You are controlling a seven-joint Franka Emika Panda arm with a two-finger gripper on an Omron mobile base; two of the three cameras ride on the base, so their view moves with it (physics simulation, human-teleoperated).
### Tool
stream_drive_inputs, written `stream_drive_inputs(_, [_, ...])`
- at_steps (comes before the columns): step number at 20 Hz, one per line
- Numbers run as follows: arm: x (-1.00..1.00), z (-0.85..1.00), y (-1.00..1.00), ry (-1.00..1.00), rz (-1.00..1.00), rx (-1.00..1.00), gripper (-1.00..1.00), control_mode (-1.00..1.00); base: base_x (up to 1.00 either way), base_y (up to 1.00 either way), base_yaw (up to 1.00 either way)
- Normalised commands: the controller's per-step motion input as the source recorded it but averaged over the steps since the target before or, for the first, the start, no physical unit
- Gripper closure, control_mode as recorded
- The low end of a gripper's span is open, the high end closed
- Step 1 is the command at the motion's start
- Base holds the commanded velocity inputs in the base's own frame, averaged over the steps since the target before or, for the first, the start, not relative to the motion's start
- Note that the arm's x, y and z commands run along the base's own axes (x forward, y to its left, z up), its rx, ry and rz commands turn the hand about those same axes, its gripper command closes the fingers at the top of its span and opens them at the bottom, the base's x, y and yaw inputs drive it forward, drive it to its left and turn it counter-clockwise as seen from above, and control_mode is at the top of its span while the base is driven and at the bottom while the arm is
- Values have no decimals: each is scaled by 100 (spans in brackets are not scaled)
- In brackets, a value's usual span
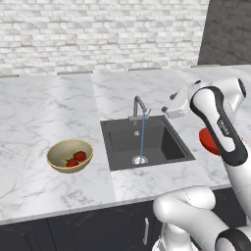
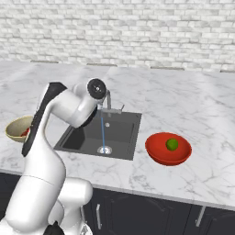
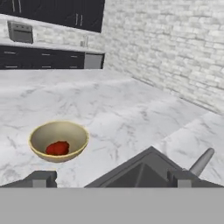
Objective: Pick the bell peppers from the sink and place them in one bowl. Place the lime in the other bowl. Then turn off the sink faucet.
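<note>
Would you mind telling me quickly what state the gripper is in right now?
Gripper: open, jaws wide apart, holding nothing.

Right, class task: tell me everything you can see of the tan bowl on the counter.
The tan bowl is round, yellowish-beige with a dull inside. It stands upright on the white marble counter, left of the sink and apart from its rim. Two glossy red bell peppers lie inside, touching each other. Nothing else touches it.
</note>
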Motion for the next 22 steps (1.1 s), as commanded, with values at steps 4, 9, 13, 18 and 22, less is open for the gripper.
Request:
stream_drive_inputs(4, [0,6,-38,-15,18,0,-100,-100,0,0,0])
stream_drive_inputs(9, [0,0,-38,-25,20,-2,-100,-100,0,0,0])
stream_drive_inputs(13, [0,0,-37,-23,15,-1,-100,-100,0,0,0])
stream_drive_inputs(18, [0,2,-10,-3,-7,-4,-100,-100,0,0,0])
stream_drive_inputs(22, [15,0,0,1,-18,-3,-100,-100,0,0,0])
